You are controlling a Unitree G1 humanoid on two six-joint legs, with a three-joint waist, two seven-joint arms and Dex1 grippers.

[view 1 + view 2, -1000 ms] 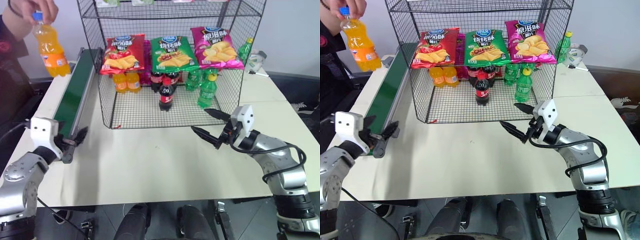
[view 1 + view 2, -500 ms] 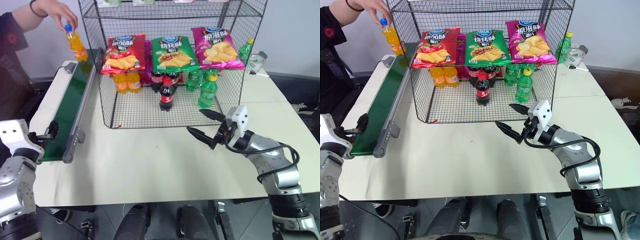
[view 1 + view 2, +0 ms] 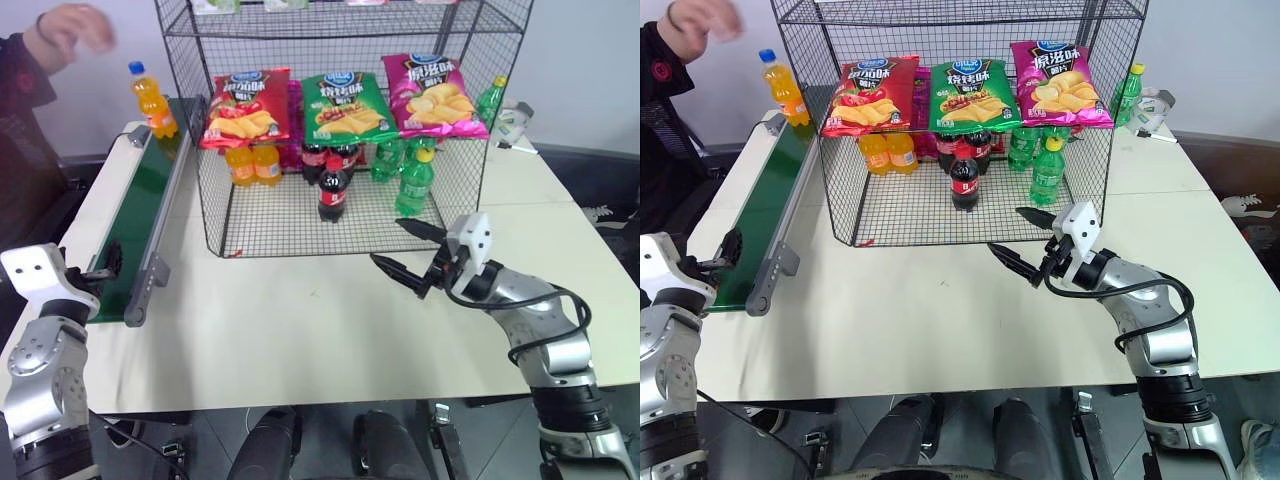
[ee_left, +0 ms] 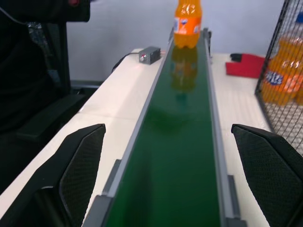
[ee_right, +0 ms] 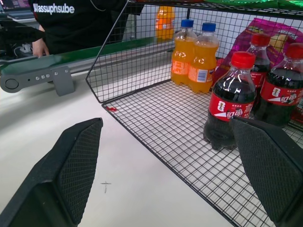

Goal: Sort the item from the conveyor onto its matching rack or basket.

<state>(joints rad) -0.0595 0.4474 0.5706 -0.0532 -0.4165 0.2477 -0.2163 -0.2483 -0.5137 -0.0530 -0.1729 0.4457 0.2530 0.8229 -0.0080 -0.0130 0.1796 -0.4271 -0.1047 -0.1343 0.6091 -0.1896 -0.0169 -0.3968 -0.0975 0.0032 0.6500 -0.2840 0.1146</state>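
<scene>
Orange bottle (image 3: 151, 100) beyond left hand (image 3: 105, 268)

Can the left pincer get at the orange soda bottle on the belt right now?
Probably not yet: the orange soda bottle stands at the conveyor's far end, the open left pincer at the near end. Nothing blocks the belt between them.

text: "Wassuphsube" | on: person's black shirt (image 5: 71, 23) | other labels: too small to read

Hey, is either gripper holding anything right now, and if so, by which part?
Nothing is held. The left gripper and right gripper are both open and empty. The orange soda bottle stands free on the far end of the conveyor.
</scene>
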